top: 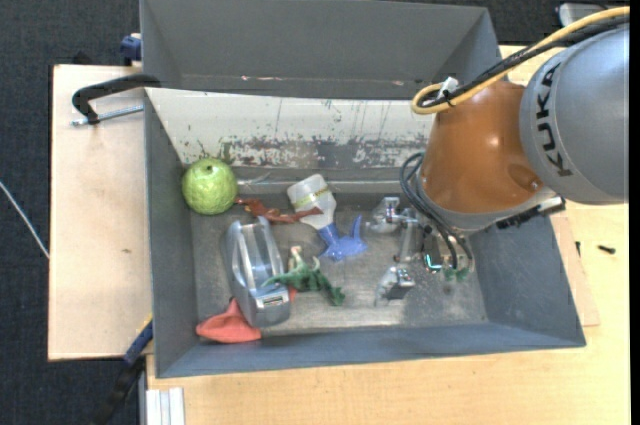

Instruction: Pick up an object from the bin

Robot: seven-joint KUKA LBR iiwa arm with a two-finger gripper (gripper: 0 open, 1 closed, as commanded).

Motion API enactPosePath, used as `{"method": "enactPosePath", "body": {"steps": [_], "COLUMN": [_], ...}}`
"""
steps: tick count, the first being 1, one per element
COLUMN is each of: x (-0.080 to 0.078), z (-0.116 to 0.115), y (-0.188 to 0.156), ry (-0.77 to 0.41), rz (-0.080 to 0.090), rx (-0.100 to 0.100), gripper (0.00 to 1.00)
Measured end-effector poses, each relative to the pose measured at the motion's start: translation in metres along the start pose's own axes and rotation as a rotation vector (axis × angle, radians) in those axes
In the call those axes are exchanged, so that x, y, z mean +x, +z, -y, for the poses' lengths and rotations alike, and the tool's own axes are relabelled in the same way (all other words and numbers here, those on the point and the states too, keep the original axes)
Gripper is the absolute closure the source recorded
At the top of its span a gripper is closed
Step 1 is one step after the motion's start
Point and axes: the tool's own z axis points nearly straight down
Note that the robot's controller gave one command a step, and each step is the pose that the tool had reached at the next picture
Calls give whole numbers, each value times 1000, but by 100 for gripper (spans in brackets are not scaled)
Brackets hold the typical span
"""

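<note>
My gripper [395, 249] hangs low over the bin floor right of centre, open, with bare floor showing between its two metal fingertips [397, 285]. A small blue toy figure [343, 243] lies just left of it, apart from the fingers. A white tilted cup-like container [310, 196] sits beyond that, toward the back wall. A green toy animal [312, 281] lies at the front, left of the lower fingertip.
A green apple [209, 186] rests in the back left corner, with a thin reddish-brown piece [262, 209] beside it. A clear tape dispenser [254, 270] and a red rubbery thing [228, 327] lie at the front left. The arm's orange cover overhangs the bin's right side.
</note>
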Motion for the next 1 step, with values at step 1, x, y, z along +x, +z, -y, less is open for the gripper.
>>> {"method": "enactPosePath", "body": {"steps": [1], "x": [-2], "z": [0], "y": [-4], "ry": [0], "rz": [9], "rx": [0], "gripper": [0]}}
